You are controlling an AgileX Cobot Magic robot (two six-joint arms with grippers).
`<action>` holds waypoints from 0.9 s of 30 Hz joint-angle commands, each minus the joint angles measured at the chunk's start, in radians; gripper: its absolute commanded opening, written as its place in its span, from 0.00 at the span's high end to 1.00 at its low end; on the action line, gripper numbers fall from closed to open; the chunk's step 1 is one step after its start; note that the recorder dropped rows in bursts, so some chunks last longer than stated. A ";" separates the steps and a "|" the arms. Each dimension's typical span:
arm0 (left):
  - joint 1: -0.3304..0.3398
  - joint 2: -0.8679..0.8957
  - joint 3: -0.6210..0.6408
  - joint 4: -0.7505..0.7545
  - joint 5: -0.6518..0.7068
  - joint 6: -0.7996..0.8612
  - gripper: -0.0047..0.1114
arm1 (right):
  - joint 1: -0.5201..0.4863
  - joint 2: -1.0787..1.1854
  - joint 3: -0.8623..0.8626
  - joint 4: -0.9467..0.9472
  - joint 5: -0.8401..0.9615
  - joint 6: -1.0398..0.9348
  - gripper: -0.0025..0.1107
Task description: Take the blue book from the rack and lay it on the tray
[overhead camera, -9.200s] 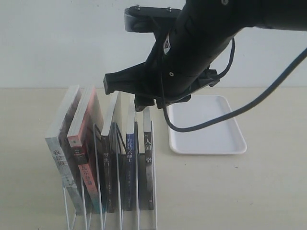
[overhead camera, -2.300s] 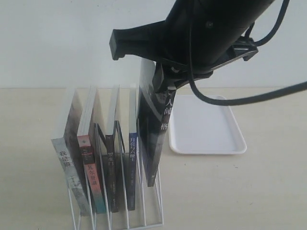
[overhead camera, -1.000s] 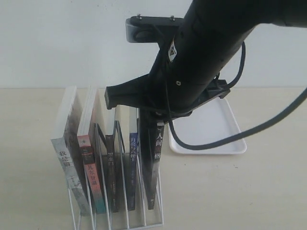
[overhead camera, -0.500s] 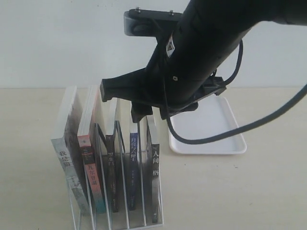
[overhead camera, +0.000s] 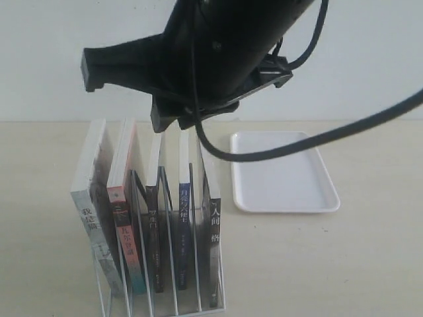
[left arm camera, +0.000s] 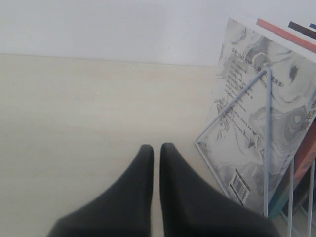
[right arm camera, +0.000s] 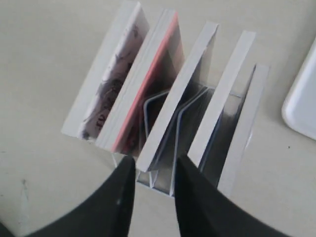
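The blue book (overhead camera: 183, 223) stands in the rack (left arm camera: 267, 148), second from its tray (overhead camera: 284, 173) end. Right pincer (right arm camera: 153, 183) gapes empty above the rack; left pincer (left arm camera: 155, 154) sits closed near it.

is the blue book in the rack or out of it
In: the blue book stands upright between wire dividers of the rack.
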 commanded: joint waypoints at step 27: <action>0.001 -0.004 0.004 0.003 -0.001 0.004 0.92 | 0.000 0.200 -0.003 -0.152 -0.021 0.092 0.62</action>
